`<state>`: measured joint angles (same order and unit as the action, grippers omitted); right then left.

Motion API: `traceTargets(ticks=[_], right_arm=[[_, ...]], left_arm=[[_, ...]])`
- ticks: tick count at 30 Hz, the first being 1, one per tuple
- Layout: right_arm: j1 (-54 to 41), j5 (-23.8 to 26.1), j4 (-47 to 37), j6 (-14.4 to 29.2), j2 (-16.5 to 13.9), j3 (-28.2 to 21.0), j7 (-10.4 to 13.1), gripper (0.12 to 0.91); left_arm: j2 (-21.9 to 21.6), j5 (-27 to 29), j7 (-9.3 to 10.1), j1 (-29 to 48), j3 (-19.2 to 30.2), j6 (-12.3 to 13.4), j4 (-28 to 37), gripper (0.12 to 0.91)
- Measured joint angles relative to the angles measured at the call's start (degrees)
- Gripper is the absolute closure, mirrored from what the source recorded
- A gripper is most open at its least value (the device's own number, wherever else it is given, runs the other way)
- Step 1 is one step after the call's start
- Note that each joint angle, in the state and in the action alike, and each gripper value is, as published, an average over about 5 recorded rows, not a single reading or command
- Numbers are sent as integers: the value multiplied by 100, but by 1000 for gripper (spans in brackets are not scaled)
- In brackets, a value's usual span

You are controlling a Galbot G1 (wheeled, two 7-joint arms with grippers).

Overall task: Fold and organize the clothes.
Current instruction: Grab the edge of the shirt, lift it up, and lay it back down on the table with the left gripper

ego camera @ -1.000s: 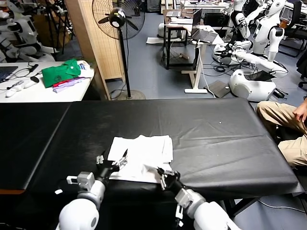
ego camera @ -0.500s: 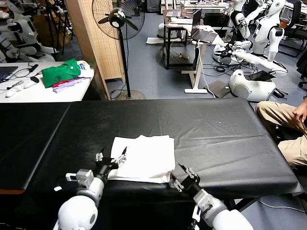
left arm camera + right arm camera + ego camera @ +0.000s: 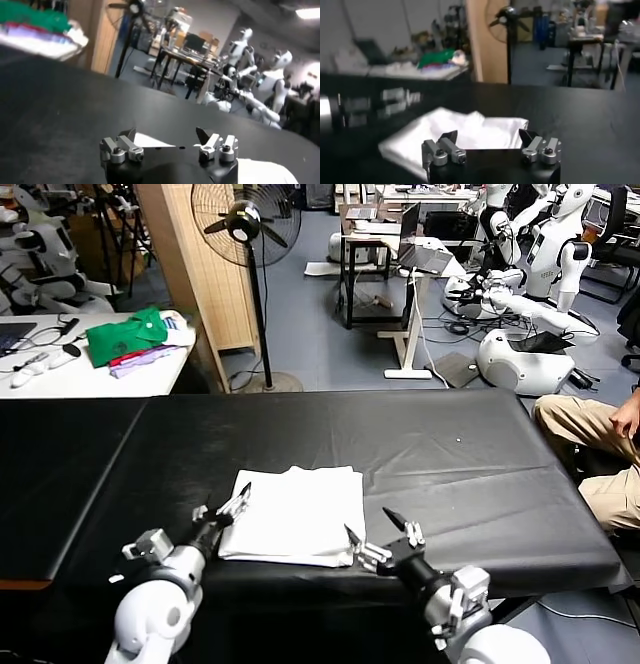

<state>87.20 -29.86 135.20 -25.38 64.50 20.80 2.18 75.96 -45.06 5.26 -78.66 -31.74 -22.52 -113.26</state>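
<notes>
The clothes, one white T-shirt (image 3: 295,514), lie folded into a flat rectangle on the black table (image 3: 450,454), near its front edge. No lettering shows on the upper side. My left gripper (image 3: 225,502) stands open at the shirt's left edge, holding nothing. In the left wrist view a white corner of the shirt (image 3: 150,141) shows past the open left gripper (image 3: 166,136). My right gripper (image 3: 372,529) is open just off the shirt's near right corner, clear of the cloth. The right wrist view shows the shirt (image 3: 455,132) spread beyond the empty right gripper (image 3: 487,136).
A white side table (image 3: 60,374) at the back left carries a green garment (image 3: 128,334). A standing fan (image 3: 245,224) and a wooden pillar (image 3: 190,274) rise behind the table. A seated person's legs (image 3: 600,444) are at the right edge.
My right gripper has opened, let go of the shirt and moved up and off to the right. The shirt's front flap now lies flat. The left gripper has shifted slightly to the left.
</notes>
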Motion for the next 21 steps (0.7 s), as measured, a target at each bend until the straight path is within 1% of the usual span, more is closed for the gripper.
traceTargets(ticks=[3, 7, 11, 13, 14, 17, 18, 20, 21], right_arm=[[-37, -174, 71, -1, 54, 130, 21, 227], [-81, -263, 111, 6, 106, 209, 22, 227], [-114, -291, 117, 11, 152, 231, 19, 227], [-135, -296, 117, 11, 162, 238, 18, 227], [-148, -298, 114, 11, 164, 241, 18, 227], [-198, -300, 89, 5, 171, 250, 27, 227], [-214, -299, 80, 2, 175, 255, 31, 227], [-235, -299, 70, -4, 185, 273, 43, 227], [-239, -294, 68, -12, 192, 288, 58, 227]], left_arm=[[4, -472, 4, -45, -71, -69, 104, 232], [16, -925, 26, -75, -143, -113, 218, 232], [30, -1157, 24, -73, -191, -120, 320, 234], [37, -1250, 10, -84, -212, -114, 359, 262], [39, -1287, 1, -95, -218, -117, 368, 294], [49, -1337, -24, -129, -220, -158, 365, 438], [54, -1332, -27, -131, -217, -174, 361, 505], [62, -1306, -28, -127, -209, -195, 357, 605], [65, -1281, -26, -123, -205, -199, 356, 672]])
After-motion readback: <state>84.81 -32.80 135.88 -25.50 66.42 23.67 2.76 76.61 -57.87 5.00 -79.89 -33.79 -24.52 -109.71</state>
